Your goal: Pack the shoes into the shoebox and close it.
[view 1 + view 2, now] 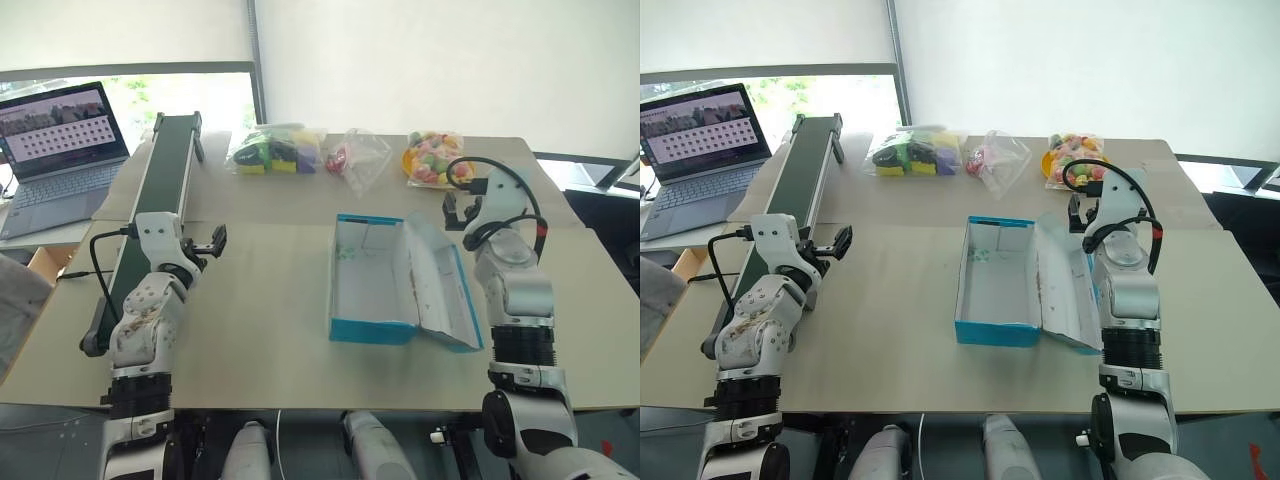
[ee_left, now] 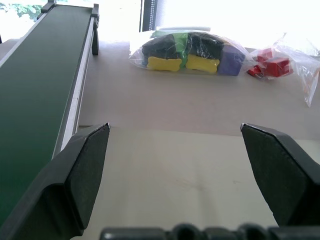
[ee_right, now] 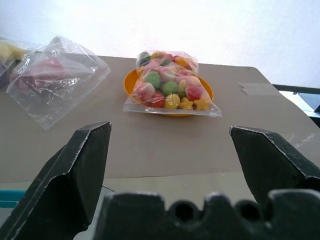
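The shoebox [image 1: 372, 331] sits in the middle of the table, turquoise outside and white inside, with nothing in it. Its attached lid [image 1: 440, 290] lies flipped open to the right. The shoes are out of view. My left gripper [image 1: 215, 240] hovers open over the table's left part, well apart from the box, with nothing between its fingers [image 2: 85, 165]. My right gripper [image 1: 458, 212] stands open just beyond the lid's far right corner, pointing toward the back of the table, and is empty too.
A dark green conveyor belt [image 1: 160, 190] runs along the left side, with a laptop [image 1: 60, 140] beyond it. Three clear bags of colourful items lie along the back: [image 1: 275, 150], [image 1: 358, 155], and one on an orange plate [image 3: 167, 87].
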{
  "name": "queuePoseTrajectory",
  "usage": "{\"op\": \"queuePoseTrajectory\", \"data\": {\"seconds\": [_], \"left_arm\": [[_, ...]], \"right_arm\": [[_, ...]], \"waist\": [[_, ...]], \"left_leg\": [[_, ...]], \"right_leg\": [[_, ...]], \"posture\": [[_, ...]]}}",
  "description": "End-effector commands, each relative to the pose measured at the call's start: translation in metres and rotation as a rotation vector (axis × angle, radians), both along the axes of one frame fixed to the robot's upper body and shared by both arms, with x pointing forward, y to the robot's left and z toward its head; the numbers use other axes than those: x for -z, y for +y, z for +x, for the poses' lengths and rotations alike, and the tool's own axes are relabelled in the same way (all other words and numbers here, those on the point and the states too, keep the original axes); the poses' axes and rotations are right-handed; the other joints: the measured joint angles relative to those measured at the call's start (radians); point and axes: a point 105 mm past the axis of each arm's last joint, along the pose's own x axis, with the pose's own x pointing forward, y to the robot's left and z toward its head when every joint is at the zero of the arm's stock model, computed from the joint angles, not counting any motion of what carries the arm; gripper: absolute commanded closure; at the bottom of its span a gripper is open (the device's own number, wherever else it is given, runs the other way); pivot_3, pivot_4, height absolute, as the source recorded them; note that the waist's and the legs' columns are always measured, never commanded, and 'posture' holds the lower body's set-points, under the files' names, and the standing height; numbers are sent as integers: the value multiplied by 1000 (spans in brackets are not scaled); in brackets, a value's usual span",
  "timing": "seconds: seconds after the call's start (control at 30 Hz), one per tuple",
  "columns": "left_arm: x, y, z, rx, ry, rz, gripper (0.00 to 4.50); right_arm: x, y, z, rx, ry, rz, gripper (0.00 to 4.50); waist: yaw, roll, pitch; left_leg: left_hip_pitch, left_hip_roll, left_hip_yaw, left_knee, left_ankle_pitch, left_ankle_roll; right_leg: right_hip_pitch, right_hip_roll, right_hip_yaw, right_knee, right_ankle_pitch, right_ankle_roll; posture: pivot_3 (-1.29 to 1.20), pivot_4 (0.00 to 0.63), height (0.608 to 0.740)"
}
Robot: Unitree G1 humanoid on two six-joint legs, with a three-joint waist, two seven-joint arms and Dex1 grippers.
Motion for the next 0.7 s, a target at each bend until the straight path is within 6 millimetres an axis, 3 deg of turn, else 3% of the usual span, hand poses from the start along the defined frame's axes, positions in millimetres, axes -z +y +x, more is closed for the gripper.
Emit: {"op": "queuePoseTrajectory", "data": {"seconds": [0.03, 0.1, 0.13, 0.2, 0.43, 0.6, 0.7], "left_arm": [[-15, -1, -2, 2, -48, 16, 0], [-11, 11, -6, -66, -37, -15, 0], [-10, 17, -8, -94, -30, -18, 0], [-10, 25, -12, -123, -26, -11, 0], [-14, 58, -28, -229, -27, -4, 0], [-17, 79, -40, -285, -20, 19, 0], [-21, 86, -43, -298, -27, 30, 0]], "right_arm": [[-37, 24, 0, -105, -117, -14, 52], [-90, 103, -14, -506, -257, 68, 52], [-107, 132, -28, -674, -299, 91, 52], [-119, 158, -46, -857, -295, 97, 52], [-95, 207, -91, -1284, -121, 15, 52], [-44, 225, -97, -1379, 43, -140, 52], [-23, 229, -92, -1368, 81, -184, 52]], "waist": [[0, 0, 0], [-10, 1, 1], [-24, 2, 1], [-36, 4, 2], [-1, -2, -1], [5, -2, -1], [5, -2, -1]], "left_leg": [[0, 0, 0, 0, 0, 0], [0, 0, 0, 0, 0, 0], [0, 0, 0, 0, 0, 0], [1, 0, 0, -1, 0, 0], [-2, 1, -9, -2, 0, 0], [-5, 1, -7, -1, -3, -5], [-4, 1, -8, -1, -4, -7]], "right_leg": [[0, 0, 0, 0, 0, 0], [0, 0, 0, 0, 0, 0], [-1, 0, 0, 1, 1, 0], [-3, 1, 0, 5, 1, 1], [1, -2, -13, 3, -6, -5], [-1, -4, -14, 3, -6, -4], [-1, -4, -15, 3, -6, -4]], "posture": [[0, 150, 709], [0, 150, 709], [0, 150, 709], [0, 150, 709], [0, 150, 709], [0, 150, 709], [0, 150, 709]]}}
